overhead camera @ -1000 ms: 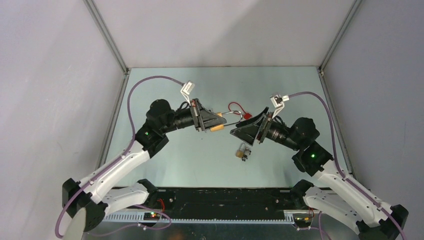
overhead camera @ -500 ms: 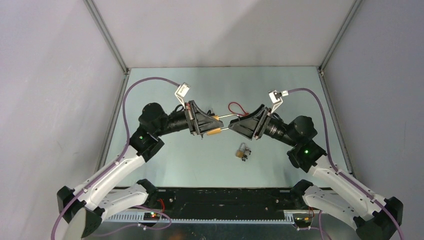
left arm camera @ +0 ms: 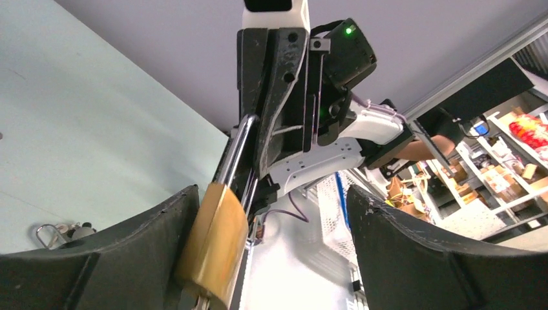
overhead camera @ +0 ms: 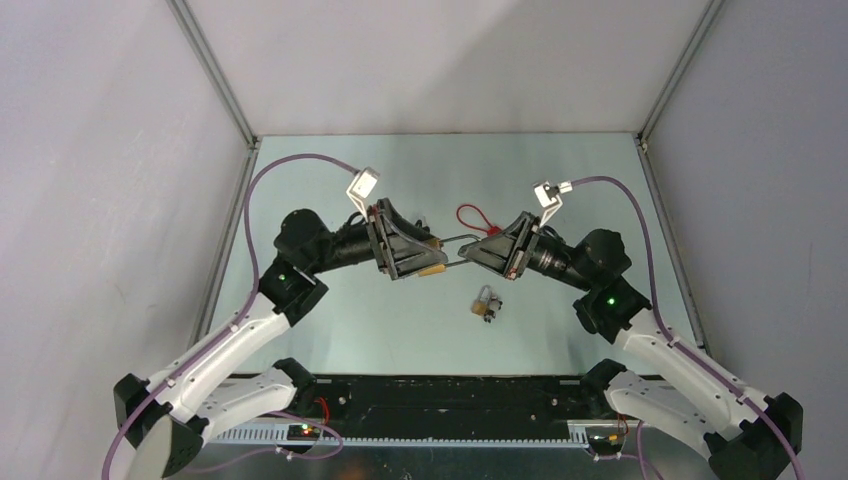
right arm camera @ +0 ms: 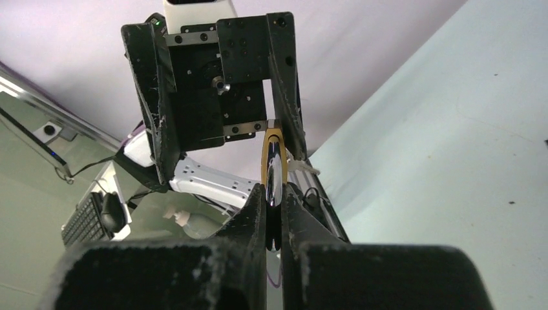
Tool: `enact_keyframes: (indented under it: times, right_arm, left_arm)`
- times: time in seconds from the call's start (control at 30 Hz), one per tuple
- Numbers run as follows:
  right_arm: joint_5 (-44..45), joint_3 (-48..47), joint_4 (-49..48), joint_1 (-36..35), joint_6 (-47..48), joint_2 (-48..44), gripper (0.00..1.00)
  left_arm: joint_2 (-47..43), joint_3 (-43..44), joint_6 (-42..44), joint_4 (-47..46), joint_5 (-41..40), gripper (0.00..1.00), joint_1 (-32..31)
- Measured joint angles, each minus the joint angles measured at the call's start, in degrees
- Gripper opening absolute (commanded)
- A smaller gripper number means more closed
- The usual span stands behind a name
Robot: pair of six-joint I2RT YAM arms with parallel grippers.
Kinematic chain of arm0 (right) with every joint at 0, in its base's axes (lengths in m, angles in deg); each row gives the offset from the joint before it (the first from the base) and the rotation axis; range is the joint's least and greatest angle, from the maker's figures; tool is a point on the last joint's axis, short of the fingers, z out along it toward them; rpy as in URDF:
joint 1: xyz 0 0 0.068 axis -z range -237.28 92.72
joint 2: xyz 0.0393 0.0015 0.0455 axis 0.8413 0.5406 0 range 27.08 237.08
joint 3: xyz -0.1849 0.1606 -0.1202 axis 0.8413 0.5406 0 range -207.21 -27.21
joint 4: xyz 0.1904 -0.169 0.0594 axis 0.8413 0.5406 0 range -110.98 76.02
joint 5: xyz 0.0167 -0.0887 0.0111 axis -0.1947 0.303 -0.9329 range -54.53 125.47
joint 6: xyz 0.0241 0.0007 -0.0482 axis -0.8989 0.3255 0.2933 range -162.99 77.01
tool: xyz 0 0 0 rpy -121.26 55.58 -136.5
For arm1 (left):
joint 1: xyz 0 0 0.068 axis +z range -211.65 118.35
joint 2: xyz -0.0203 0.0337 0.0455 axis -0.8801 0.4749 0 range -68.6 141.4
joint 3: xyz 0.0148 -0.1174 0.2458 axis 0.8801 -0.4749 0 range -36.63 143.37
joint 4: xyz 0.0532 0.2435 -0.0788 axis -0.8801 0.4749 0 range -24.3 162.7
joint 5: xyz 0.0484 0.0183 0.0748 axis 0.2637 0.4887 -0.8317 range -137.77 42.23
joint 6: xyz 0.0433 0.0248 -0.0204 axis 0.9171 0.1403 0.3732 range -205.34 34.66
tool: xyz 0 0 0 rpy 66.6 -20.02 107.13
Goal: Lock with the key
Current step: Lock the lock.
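Observation:
A brass padlock (overhead camera: 433,268) with a long steel shackle (overhead camera: 455,240) hangs in the air between the two arms. My right gripper (overhead camera: 470,252) is shut on the shackle (right arm camera: 274,169), which is pinched between its fingertips (right arm camera: 274,194). My left gripper (left arm camera: 271,200) stands open around the lock's body (left arm camera: 214,245). The body leans on the left finger (left arm camera: 155,226) and is well apart from the right finger (left arm camera: 400,239). A bit of metal shows under the body; I cannot tell whether it is the key.
On the table below lies a small second padlock with a bunch of keys (overhead camera: 487,302), also seen low in the left wrist view (left arm camera: 61,230). A red looped cable (overhead camera: 476,216) lies behind the grippers. Grey walls enclose the table.
My left gripper let go of the padlock's body and opened wide. My right gripper closed on the shackle. Both arms moved only slightly.

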Motion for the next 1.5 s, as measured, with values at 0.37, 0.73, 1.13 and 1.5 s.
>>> enact_keyframes:
  times: [0.37,0.73,1.13,1.5]
  right_arm:
    - [-2.03,0.28,3.89,3.72,2.97,-6.49,0.0]
    - [-6.16,0.28,7.02,4.07,6.23,-8.83,0.0]
    - [-7.23,0.28,7.52,4.15,6.4,-9.2,0.0]
    - [-7.19,0.28,7.65,4.28,6.82,-9.38,0.0]
  left_arm:
    - [-0.9,-5.9,10.08,0.83,4.61,0.81,1.79]
    - [-4.94,-6.47,15.23,2.54,9.25,0.48,2.91]
    - [-7.54,-7.04,16.79,2.47,11.85,0.33,2.91]
    - [-5.84,-7.04,16.74,2.62,11.56,0.0,2.91]
